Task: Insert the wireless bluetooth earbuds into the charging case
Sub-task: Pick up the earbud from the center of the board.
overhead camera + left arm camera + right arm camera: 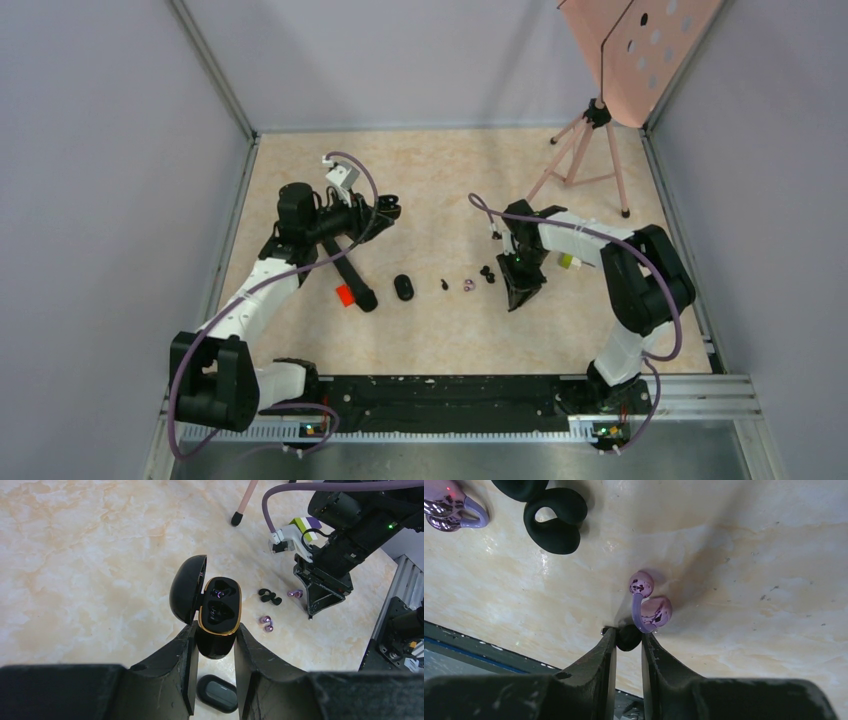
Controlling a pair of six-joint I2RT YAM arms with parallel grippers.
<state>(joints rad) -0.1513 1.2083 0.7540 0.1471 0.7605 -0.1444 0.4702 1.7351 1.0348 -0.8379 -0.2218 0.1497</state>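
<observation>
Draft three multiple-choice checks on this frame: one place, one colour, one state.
1. Where is the glossy black oval charging case?
A. between the left fingers
B. lying flat on the table
C. on the tripod
2. What colour is its rim?
A. silver
B. gold
C. red
3. How is its lid?
A. shut
B. missing
C. swung open

Answers:
1. A, a finger presses each side of it.
2. B, a gold band rings the opening.
3. C, the lid stands aside and the sockets show.

a row of a closed case (403, 287), black earbuds (487, 272) and a purple earbud (468, 285) bars the middle of the surface (440, 170), the marker (358, 288) lies left, the tripod (585, 150) stands far right, bare room behind
</observation>
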